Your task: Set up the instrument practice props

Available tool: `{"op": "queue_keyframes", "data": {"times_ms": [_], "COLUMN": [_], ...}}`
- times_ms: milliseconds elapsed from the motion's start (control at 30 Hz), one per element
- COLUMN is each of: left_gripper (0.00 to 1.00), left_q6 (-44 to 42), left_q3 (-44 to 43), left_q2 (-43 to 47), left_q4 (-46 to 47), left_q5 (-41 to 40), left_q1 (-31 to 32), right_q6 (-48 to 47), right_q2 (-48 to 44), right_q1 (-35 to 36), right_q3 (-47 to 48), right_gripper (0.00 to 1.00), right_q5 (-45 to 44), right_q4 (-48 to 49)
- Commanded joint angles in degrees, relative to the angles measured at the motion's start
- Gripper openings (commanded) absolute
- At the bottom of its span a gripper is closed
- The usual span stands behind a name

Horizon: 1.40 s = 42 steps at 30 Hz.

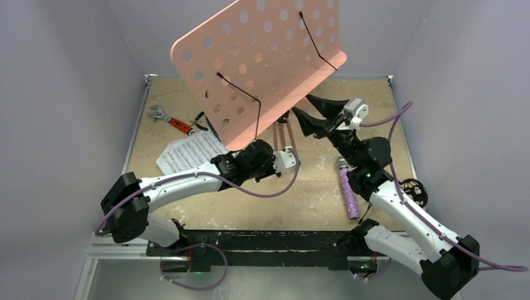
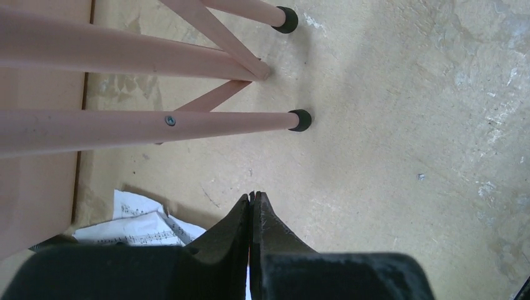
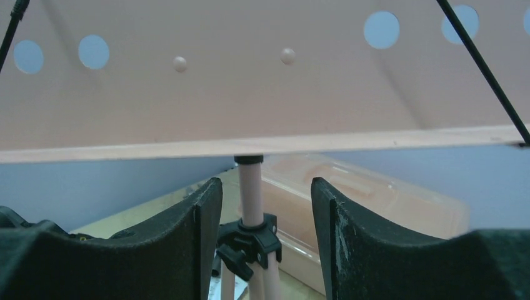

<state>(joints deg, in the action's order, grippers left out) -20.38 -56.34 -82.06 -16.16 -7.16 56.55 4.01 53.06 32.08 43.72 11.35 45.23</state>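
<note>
Jaws apart, right tool (image 3: 265,182) is straddling the top-heavy music stand (image 1: 262,56) at twelve o'clock, risking nudging it over; left tool (image 2: 252,199) is idling closed, empty.

**Pole Standing Between Spread Fingers**

The right gripper (image 3: 265,187) is pointing at the music stand (image 3: 250,94) with its two black fingers (image 3: 200,244) spread apart. The stand's pink pole (image 3: 252,194) is rising in the gap, touching neither. The holed tray is spanning the top, with a thin black wire (image 3: 481,72) crossing it at right. A black clamp (image 3: 250,240) is gripping the pole. Behind, blurred, what looks like a pink see-through box (image 3: 375,200) is lying.
</note>
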Motion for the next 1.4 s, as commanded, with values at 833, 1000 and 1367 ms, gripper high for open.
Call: {"op": "queue_keyframes", "data": {"times_ms": [833, 1000, 1367], "left_gripper": [0.57, 0.57, 0.77], "left_q6": [10.26, 9.59, 34.09], "left_q3": [2.03, 2.11, 1.77], "left_q2": [-7.02, -4.50, 7.34], "left_q4": [51.68, 47.45, 19.31], "left_q5": [26.83, 21.77, -5.32], "left_q1": [-27.93, -24.22, -23.68], "right_q6": [-7.94, -13.06, -18.67], "right_q2": [50.46, 42.39, 36.68], "right_q1": [-4.82, -5.31, -5.33], "right_q3": [7.99, 6.04, 7.59], "right_gripper": [0.00, 0.00, 0.00], "right_q5": [39.46, 37.39, 35.46], "right_q4": [-14.07, -23.55, -34.56]}}
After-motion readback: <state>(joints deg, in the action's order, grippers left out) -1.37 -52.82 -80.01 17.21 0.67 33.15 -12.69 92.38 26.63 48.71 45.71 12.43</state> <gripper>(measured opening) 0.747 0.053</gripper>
